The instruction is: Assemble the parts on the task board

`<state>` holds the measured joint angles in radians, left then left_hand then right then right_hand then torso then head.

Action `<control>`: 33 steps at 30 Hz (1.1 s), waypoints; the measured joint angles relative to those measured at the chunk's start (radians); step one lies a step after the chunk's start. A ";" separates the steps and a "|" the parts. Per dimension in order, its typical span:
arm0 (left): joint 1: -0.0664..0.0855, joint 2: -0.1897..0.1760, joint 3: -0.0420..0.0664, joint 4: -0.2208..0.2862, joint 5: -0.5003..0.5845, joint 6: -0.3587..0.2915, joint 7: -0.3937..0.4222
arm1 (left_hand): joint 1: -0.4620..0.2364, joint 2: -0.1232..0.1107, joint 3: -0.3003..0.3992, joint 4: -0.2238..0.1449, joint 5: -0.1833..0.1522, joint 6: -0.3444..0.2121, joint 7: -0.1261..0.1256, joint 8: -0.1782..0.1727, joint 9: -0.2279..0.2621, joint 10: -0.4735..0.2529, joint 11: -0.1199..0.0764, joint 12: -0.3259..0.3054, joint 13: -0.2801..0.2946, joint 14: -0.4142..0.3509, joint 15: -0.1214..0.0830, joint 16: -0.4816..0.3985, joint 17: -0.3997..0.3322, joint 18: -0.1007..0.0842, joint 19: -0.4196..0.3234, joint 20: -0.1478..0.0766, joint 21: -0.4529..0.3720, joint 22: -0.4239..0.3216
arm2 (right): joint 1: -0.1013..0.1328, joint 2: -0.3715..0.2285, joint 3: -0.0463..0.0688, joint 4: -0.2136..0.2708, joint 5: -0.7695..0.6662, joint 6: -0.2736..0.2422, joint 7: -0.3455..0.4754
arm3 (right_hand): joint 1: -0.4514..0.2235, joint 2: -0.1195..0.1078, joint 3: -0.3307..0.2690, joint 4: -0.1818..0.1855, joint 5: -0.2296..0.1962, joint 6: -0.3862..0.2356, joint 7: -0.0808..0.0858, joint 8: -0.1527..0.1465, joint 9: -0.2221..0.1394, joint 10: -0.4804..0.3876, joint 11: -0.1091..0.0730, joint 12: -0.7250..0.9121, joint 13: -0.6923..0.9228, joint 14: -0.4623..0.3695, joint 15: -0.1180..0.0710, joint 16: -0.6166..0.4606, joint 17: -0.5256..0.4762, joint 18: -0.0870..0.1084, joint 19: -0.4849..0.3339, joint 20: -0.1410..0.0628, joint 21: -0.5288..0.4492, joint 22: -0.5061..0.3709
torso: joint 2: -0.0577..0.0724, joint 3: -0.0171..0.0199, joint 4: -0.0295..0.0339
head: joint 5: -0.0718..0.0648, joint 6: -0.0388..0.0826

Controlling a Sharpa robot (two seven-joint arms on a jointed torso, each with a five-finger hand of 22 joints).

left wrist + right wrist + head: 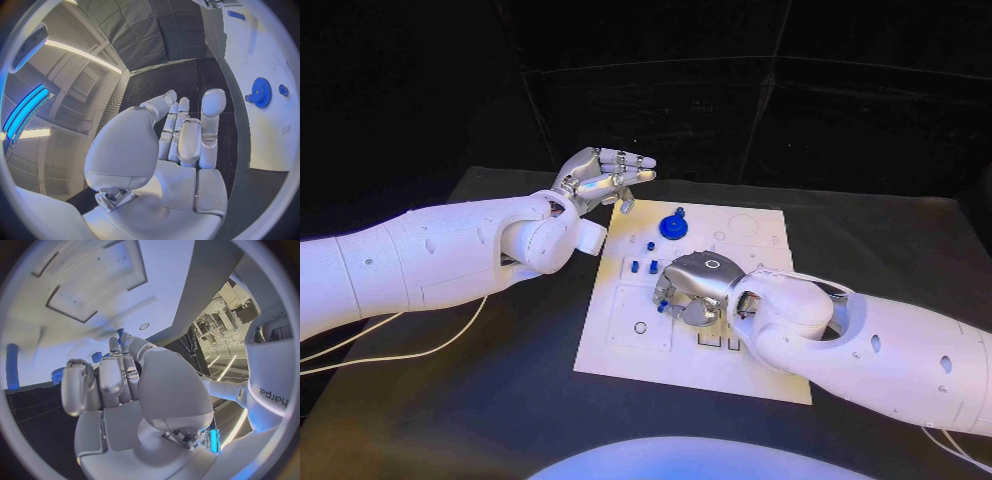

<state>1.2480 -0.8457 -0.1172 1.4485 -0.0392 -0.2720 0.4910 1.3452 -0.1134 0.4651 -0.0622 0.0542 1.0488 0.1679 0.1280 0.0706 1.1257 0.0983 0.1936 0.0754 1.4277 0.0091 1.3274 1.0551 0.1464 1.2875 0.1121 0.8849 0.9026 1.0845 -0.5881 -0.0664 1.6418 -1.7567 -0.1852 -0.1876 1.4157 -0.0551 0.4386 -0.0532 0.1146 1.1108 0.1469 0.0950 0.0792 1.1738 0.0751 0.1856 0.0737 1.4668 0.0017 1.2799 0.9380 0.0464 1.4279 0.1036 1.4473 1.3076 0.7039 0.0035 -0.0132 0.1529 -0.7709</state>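
The white task board [733, 360] lies in the middle of the black table. My right hand [692, 290] reaches down onto the board's middle, and its fingertips pinch a small blue part [120, 334], whose blue also peeks out under the hand [665, 298]. A blue gear [674, 228] stands on the board's far part, with a small blue peg [651, 245] beside it and two more pegs [642, 266] nearer. My left hand [603, 178] hovers off the board's far left corner, fingers loosely bent and holding nothing. The left wrist view has the gear [260, 92] beyond the empty left hand [181, 140].
Rectangular recesses [94, 285] and small holes mark the board. A blue peg [12, 366] lies near the board's edge in the right wrist view. White cables [401, 350] trail over the table at the left. Bare black table [473, 410] surrounds the board.
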 measured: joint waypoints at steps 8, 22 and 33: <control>0.000 0.001 0.000 -0.001 0.000 0.001 -0.001 | 0.000 0.000 0.000 0.000 0.000 0.000 0.000 0.000 0.000 0.000 0.000 0.000 0.000 0.000 0.000 0.000 0.000 0.000 0.000 0.000 0.000 0.000 | 0.000 0.000 0.000 0.000 0.000 0.003 0.001 | 0.000 0.000 0.000 0.000 0.000 0.000 0.000 0.000 0.000 0.000 0.000 0.000 0.000 0.000 0.000 0.000 0.000 0.000 0.000 0.000 0.000 0.000 | 0.000 0.0000 0.0000 | 0.000 0.000; 0.000 0.001 0.000 -0.001 0.000 0.002 -0.001 | 0.000 0.000 0.000 0.000 0.000 0.000 0.000 0.000 0.000 0.000 0.000 0.000 0.000 0.000 0.000 0.000 0.000 0.000 0.000 0.000 0.000 0.000 | 0.000 0.017 -0.007 -0.009 -0.020 0.018 -0.016 | -0.014 -0.003 0.000 0.000 0.000 0.002 0.002 -0.003 -0.001 0.000 0.000 -0.005 -0.001 0.000 0.000 0.000 0.000 0.000 0.000 0.000 0.000 0.000 | 0.000 -0.0003 0.0000 | 0.000 -0.001; 0.000 0.001 0.000 -0.001 0.000 0.004 -0.003 | 0.000 0.000 0.000 0.000 0.000 0.000 0.000 0.000 -0.001 0.000 0.000 0.000 0.000 -0.004 0.004 0.000 -0.003 0.000 -0.007 0.000 0.000 -0.003 | 0.004 0.025 -0.028 -0.008 -0.048 0.007 -0.030 | -0.033 -0.014 0.000 0.000 0.004 0.000 0.004 -0.006 -0.001 -0.002 0.002 -0.017 -0.002 0.000 0.000 0.000 0.001 0.000 -0.002 0.002 0.000 0.000 | 0.000 -0.0004 0.0002 | 0.002 -0.002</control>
<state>1.2480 -0.8443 -0.1172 1.4480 -0.0391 -0.2681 0.4882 1.3452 -0.1134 0.4651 -0.0622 0.0542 1.0488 0.1679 0.1280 0.0695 1.1257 0.0983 0.1936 0.0754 1.4241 0.0128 1.3274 1.0522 0.1464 1.2807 0.1118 0.8848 0.8997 1.0885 -0.5631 -0.0945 1.6334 -1.8047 -0.1779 -0.2177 1.3826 -0.0696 0.4386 -0.0532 0.1191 1.1105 0.1508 0.0890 0.0785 1.1715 0.0775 0.1682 0.0718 1.4668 0.0017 1.2799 0.9393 0.0465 1.4256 0.1059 1.4473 1.3075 0.7037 0.0032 -0.0130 0.1548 -0.7733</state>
